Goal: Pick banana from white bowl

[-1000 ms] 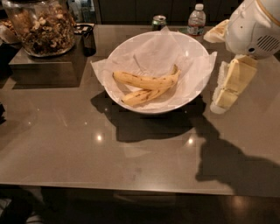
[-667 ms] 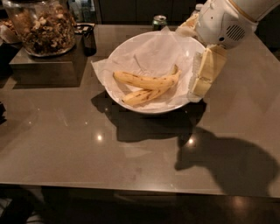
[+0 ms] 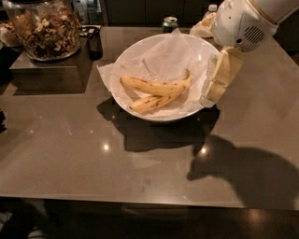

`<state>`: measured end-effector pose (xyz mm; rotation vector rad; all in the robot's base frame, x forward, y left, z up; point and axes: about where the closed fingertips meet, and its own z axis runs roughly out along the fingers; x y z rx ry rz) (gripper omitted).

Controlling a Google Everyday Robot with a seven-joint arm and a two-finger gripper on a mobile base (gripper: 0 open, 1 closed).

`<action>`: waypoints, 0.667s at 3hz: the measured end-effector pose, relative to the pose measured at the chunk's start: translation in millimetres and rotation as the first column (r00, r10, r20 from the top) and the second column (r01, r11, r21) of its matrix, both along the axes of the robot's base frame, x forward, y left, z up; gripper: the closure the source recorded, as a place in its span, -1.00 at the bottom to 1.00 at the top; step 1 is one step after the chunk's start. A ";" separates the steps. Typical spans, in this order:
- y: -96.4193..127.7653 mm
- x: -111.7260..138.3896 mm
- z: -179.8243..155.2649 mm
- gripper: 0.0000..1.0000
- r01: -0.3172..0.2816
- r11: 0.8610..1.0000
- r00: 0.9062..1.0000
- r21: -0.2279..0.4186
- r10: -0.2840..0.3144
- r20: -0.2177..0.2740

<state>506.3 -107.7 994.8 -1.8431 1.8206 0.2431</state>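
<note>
1. Jar: glass, filled with a brown mix of nuts or cereal; set on a dark raised block at the far left of the table.
2. Dark container: small, placed just right of the jar; contents cannot be made out.
3. White bowl: wide and round, set near the middle of the table, lined with crinkled white paper that overhangs the left rim.
4. Banana: the longer, speckled one, laid across the bowl's floor on the paper, stem end turned up to the right. It is touched by nothing but the paper and the second fruit.
5. Shorter banana: dark-streaked, laid just in front of the first and touching it towards the right.
6. Can: green-topped, stood behind the bowl.
7. Bottle: only the cap is seen, at the far edge.
8. Gripper: cream-coloured, pointed downward at the bowl's right rim, apart from both fruits. It is spread wide open. It is carried by a white arm entering from the upper right.
9. Shadow: cast by the arm on the table at the right.
</note>
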 end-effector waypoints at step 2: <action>52.0 51.3 -22.4 -1.00 -0.127 0.989 0.989 0.074 0.132 -0.061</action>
